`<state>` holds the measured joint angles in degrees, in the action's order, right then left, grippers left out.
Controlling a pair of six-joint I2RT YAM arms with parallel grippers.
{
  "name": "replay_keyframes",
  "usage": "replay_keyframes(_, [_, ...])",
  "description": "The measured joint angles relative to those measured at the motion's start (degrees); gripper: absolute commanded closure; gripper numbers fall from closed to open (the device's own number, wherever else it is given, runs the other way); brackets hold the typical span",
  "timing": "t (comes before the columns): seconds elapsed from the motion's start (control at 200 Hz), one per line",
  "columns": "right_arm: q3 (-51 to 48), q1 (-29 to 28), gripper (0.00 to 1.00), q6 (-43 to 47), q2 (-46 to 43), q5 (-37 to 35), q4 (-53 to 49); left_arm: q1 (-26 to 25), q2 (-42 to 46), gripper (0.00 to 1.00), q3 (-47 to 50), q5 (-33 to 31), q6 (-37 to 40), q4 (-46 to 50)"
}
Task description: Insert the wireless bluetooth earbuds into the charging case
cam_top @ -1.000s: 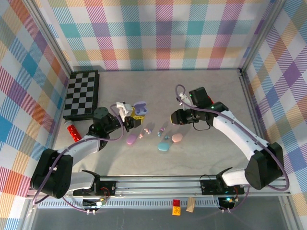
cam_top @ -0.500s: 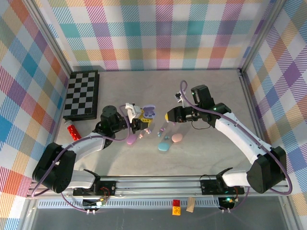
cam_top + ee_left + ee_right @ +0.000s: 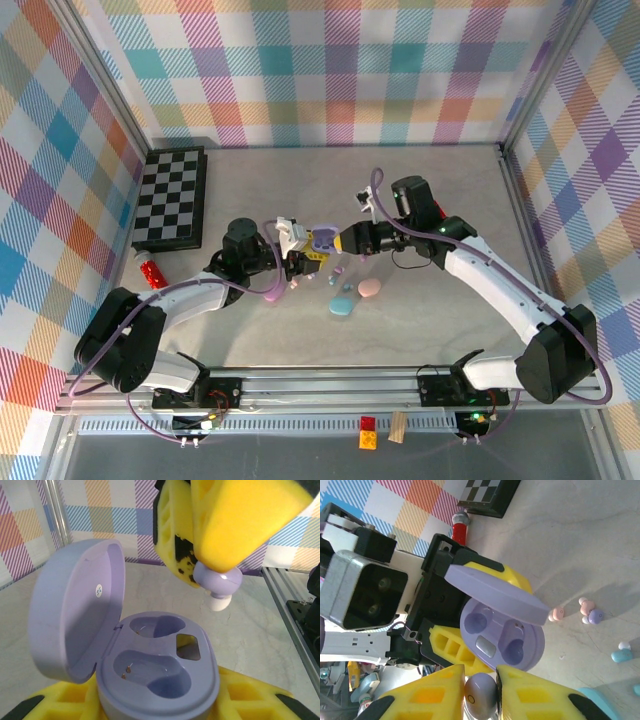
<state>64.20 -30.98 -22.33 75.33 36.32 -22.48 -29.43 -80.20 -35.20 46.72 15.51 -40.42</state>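
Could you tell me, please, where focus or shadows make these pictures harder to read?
Left wrist view: the open lilac plastic charging case is sharp; the yellow padded fingers above it are soft. Right wrist view: the lilac earbud at the bottom edge is blurred, soft shadows cross the grey table. Top view: even light, no glare.

Lilac case (image 3: 155, 690) open, lilac earbud (image 3: 218, 582) just above.
Lid (image 3: 75, 605) tilted back, both wells empty; earbud held white tip toward case, apart from it. Pink bud (image 3: 557, 613), lilac bud (image 3: 595, 615), blue bud (image 3: 621, 655) loose nearby.
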Motion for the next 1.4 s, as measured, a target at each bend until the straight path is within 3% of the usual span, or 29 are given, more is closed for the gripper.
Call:
replay_keyframes(1.11, [2.29, -0.02, 0.78, 0.55, 3.93, 0.61, 1.9, -0.48, -0.11, 0.63, -1.07, 0.74, -0.52, 0.72])
replay_keyframes(1.265, [1.95, -0.15, 0.73, 0.96, 3.98, 0.37, 2.19, -0.48, -0.11, 0.63, -1.07, 0.7, -0.9, 1.14])
replay_keyframes(1.4, [1.42, -0.17, 0.63, 1.55, 3.98, 0.17, 2.84, -0.46, -0.11, 0.63, -1.07, 0.59, -1.14, 1.14])
